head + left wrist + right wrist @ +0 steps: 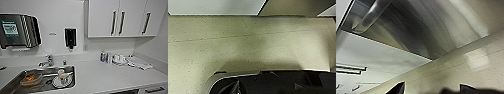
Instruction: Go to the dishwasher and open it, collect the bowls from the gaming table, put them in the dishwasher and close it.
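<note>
A dark-fronted paper dispenser (18,30) hangs on the wall, up and to the left of the sink (15,83). The sink is set into the white table (105,75) and has a brownish dish (31,78) in its left part. To the right of the dish, still inside the sink, a white cup (62,75) stands on a plate (58,83). The tap (48,60) rises just behind the sink. A black soap dispenser (70,37) is fixed to the wall above and to the right of the tap.

Further right of the sink, near the back wall, a small blue bottle (102,56) stands on the table. Beside it are some pale containers (117,59) and folded cloths (140,63). White wall cabinets (120,17) with black upright handles hang above that end.

In the left wrist view the left hand (268,85) shows as dark shapes over a speckled pale floor (243,45). I cannot tell whether it is wide or narrow.

In the right wrist view the dishwasher (411,32) shows as a silver-grey front close to the right hand (433,90), with a round bar handle (371,15) across it. The front meets the same speckled floor. A white cabinet front (373,57) lies right beside it. The grip of the right hand cannot be made out either.
</note>
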{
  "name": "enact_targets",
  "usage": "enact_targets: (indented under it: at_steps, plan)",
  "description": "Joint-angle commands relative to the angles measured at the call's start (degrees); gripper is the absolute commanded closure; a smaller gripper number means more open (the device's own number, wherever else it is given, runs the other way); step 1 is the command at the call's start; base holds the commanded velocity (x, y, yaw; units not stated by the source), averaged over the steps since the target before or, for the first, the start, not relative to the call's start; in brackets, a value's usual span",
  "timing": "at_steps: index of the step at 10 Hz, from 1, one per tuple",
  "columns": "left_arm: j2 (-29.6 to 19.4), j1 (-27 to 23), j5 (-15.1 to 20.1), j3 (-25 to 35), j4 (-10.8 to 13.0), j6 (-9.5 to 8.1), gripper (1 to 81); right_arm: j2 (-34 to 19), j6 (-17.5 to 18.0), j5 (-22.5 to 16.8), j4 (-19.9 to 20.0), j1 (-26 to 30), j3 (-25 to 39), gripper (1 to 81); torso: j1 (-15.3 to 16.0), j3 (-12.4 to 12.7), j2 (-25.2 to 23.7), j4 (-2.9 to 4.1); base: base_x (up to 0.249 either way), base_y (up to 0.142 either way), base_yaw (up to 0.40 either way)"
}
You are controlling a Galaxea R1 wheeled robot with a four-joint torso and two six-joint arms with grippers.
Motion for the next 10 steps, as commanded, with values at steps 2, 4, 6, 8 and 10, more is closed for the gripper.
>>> enact_targets:
  at_steps: [2,4,6,8,10]
  plan:
    - [-0.30,-3.53,1.94,0.31,0.79,0.25,1.0,-4.71,0.09,-7.88,7.84,11.25,3.63,1.0,0.02,0.00,0.00,0.00,0.000,0.000,0.000]
    - [-0.12,-3.61,1.94,0.22,0.80,0.25,1.0,-4.36,0.09,-8.58,10.85,14.49,3.63,1.0,0.02,0.00,0.00,0.00,0.000,0.000,0.000]
    - [-0.03,-3.53,1.94,0.22,0.80,0.25,1.0,-3.31,0.18,-11.39,14.70,17.40,2.76,1.0,0.02,0.00,0.00,0.00,0.000,0.000,0.000]
    - [0.05,-3.61,1.94,0.40,0.71,0.25,1.0,-2.16,0.62,-11.83,19.37,19.86,1.70,1.0,0.05,0.00,0.00,0.00,0.000,0.000,0.000]
    - [0.32,-3.61,1.94,0.48,0.71,0.25,1.0,-0.40,1.15,-14.12,24.47,22.24,0.21,1.0,0.05,0.00,0.00,0.00,0.000,0.000,0.000]
